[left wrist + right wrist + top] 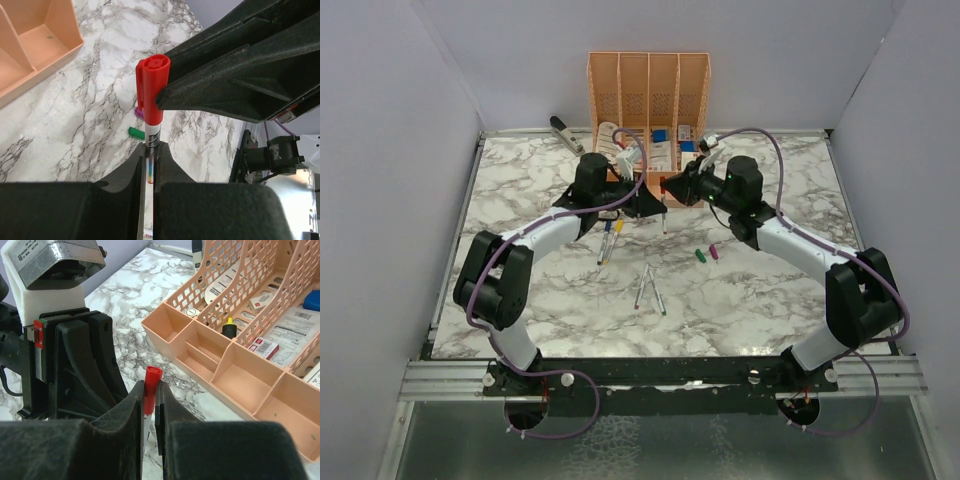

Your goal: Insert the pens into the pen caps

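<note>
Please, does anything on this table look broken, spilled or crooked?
Nothing stands out. The small red plastic cap sits straight on the thin silver pen. The loose pens and the small green cap lie flat on the marble table.

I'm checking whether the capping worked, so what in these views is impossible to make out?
- Left wrist: how deep the thin silver-grey pen sits in the red plastic cap; the cap's wall hides its tip.
- Left wrist: the small purple cap, mostly behind the red cap.
- Top: whether the blue-ended pen and the yellow-ended pen are capped; too small.
</note>
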Motion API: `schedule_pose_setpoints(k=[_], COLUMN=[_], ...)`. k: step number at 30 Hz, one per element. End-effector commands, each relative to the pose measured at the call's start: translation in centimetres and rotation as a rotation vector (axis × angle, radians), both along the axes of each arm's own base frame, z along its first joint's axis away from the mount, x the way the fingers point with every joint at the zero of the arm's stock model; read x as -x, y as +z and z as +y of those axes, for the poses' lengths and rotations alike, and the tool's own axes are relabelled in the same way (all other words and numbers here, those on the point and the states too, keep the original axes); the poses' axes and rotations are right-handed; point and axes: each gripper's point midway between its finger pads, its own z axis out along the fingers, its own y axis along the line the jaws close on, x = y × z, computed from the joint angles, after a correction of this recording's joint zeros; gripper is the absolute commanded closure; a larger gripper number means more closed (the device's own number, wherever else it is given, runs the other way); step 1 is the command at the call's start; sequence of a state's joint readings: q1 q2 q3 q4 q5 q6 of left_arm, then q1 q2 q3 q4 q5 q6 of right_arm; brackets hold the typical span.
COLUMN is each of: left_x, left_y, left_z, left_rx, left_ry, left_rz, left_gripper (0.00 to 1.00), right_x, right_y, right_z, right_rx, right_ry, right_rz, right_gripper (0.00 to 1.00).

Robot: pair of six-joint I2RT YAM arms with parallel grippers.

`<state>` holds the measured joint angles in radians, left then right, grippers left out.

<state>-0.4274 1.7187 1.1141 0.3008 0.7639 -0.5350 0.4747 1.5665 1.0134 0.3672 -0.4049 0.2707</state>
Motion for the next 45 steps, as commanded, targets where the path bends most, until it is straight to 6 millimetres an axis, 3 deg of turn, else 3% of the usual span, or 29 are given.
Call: schedule_pose_setpoints(k=[1, 8, 14, 23, 31, 38, 45], left_x=[-5.0, -5.6, -4.9, -3.8, -1.2, 1.1, 2.8], left_y=[8.7, 9.0, 7.5, 0.8, -7.2, -10.5, -12.6], left_z=[3.3, 3.7, 4.0, 7.1, 10.4, 9.9, 10.2], left_rx=[0.084, 0.078, 0.052, -0.261, -0.59, -0.613, -0.687], left_ry=[0.223, 0.243, 0.237, 0.274, 0.212, 0.141, 0.082], left_rz=[-0.296, -0.311, -0.274, -0.127, 0.149, 0.29, 0.353], left_gripper=[1.0, 1.0, 1.0, 1.0, 1.0, 1.0, 1.0], right_x=[4.5, 5.8, 5.0, 1.2, -1.5, -2.5, -2.1], right_y=[-9.2, -10.8, -9.5, -7.1, -4.8, -3.5, -2.6], right_z=[0.2, 1.3, 1.1, -0.8, -3.9, -6.2, -6.8], right_rx=[0.188, 0.234, 0.188, 0.205, 0.258, 0.273, 0.249], right_ry=[0.101, 0.134, 0.065, -0.153, -0.37, -0.511, -0.535], right_rz=[0.273, 0.305, 0.282, 0.217, 0.159, 0.142, 0.125], right_gripper=[0.99, 0.99, 0.99, 0.99, 0.98, 0.97, 0.97])
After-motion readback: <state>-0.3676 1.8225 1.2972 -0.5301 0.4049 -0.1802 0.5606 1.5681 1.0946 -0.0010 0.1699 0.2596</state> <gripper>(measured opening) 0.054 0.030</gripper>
